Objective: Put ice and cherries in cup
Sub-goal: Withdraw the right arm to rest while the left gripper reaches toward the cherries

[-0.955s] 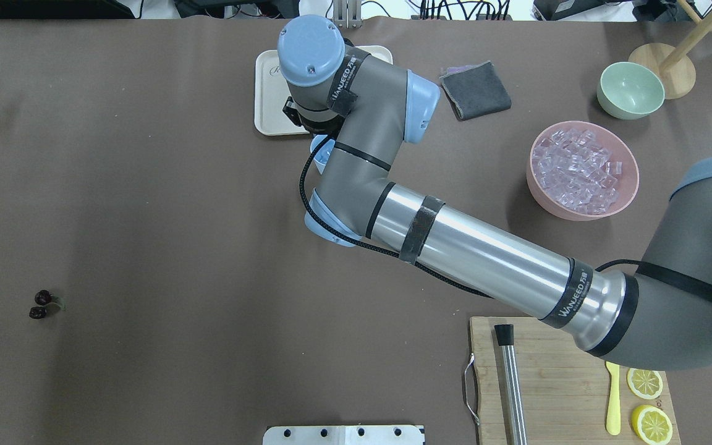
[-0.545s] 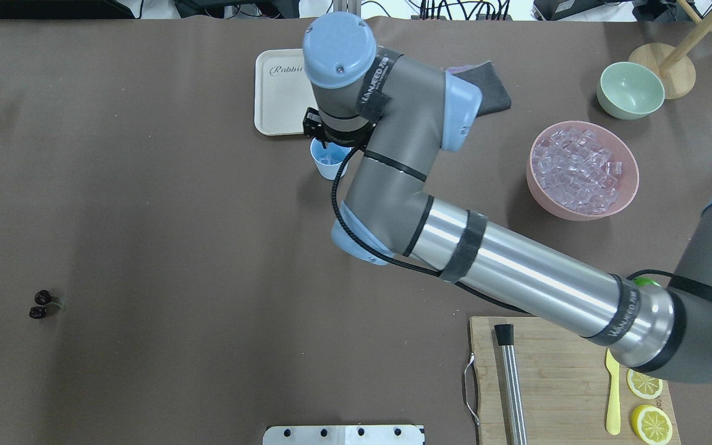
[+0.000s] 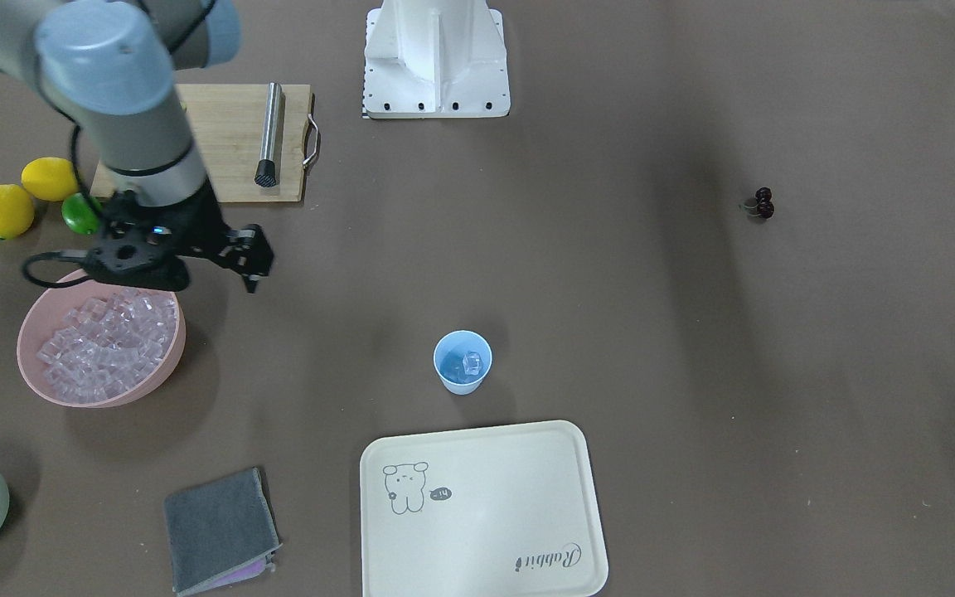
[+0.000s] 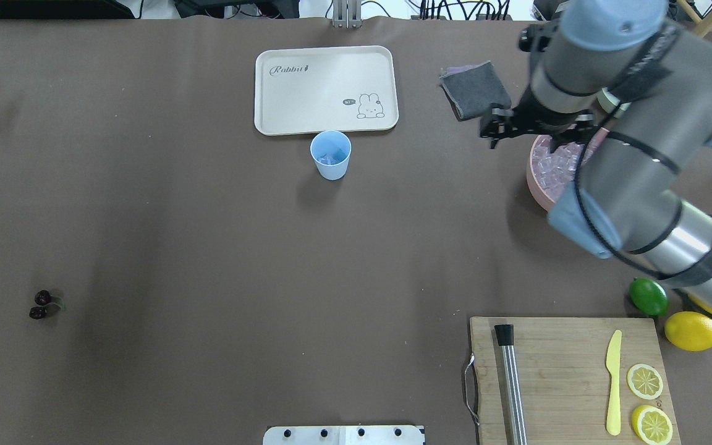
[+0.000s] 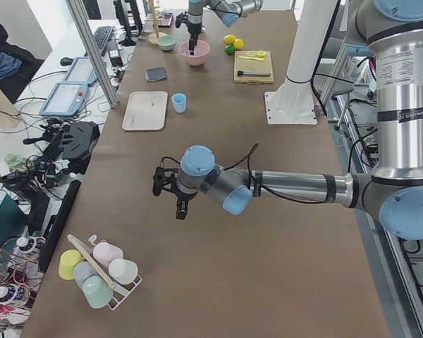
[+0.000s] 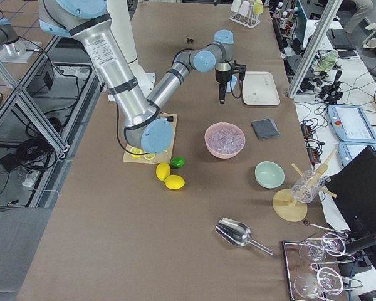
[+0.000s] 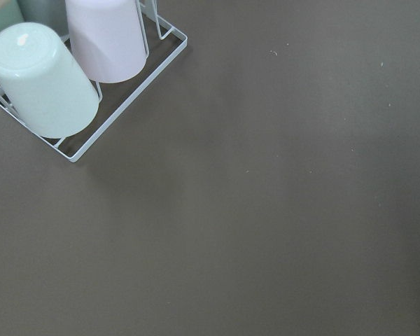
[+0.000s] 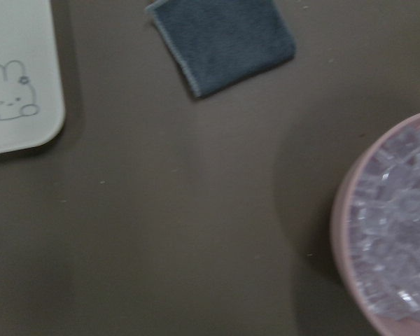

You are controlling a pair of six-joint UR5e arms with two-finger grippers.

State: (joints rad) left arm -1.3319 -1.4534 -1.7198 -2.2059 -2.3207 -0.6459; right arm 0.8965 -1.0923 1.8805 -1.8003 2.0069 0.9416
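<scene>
Nearest us the cherries (image 4: 42, 305) lie on our left arm's side, so we judge them its job. The left gripper (image 5: 168, 201) hangs well apart from them, and it is spread wide. Farther out the cup (image 4: 330, 154) stands centrally beside the tray (image 4: 288, 117), within either arm's reach, with some ice (image 3: 471, 362) inside. Our right gripper (image 4: 523, 137), spread and empty, hovers at the pink bowl (image 3: 30, 365) rim — presumably withdrawing, its ice work done.

The brown table covering (image 4: 207, 235) looks matt, like paper. The pale rectangular cutting board (image 4: 563, 358) is grained wood, the cylindrical muddler (image 4: 512, 395) brushed metal, the clear ice cubes (image 3: 100, 344) glassy.
</scene>
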